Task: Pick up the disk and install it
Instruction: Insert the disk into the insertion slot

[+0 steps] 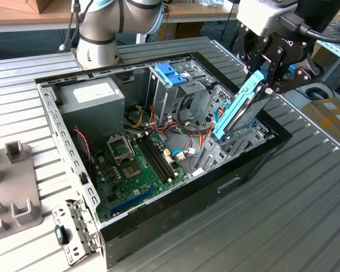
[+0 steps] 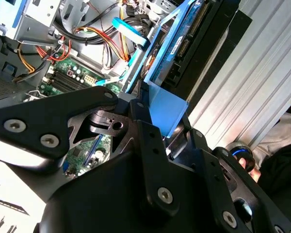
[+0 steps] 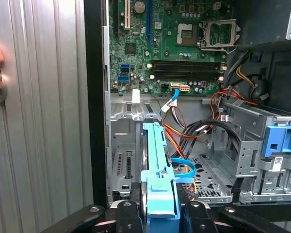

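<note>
one disk [image 1: 237, 107] — one computer case [image 1: 181, 211]

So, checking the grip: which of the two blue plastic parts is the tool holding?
The blue-framed disk, tilted over the case and clamped in the tool. The other, the latch, sits untouched atop the metal cage.

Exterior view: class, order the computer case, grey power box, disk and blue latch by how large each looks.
1. computer case
2. grey power box
3. disk, seen nearly edge-on, so its place against the box is unsure
4. blue latch
</note>
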You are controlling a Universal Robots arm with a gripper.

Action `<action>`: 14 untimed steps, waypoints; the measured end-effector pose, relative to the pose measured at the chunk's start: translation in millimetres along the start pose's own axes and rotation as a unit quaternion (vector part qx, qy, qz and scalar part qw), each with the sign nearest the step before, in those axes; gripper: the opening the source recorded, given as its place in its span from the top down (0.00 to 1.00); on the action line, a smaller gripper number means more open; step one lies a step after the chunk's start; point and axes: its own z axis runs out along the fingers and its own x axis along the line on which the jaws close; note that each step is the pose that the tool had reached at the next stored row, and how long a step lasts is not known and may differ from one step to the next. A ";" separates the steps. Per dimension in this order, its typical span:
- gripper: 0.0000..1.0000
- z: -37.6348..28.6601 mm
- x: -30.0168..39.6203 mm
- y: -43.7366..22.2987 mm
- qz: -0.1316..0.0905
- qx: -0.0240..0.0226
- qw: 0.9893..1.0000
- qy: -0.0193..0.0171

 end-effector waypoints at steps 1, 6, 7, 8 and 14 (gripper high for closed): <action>0.63 1.2 0.0 0.3 0.000 0.000 1.000 0.000; 0.63 4.4 -0.2 1.1 0.000 0.000 1.000 0.000; 0.63 4.9 -0.2 1.2 0.000 0.000 1.000 0.000; 0.63 5.4 -0.2 1.3 0.000 0.000 1.000 0.000; 0.63 9.1 0.1 2.4 0.000 0.000 1.000 0.000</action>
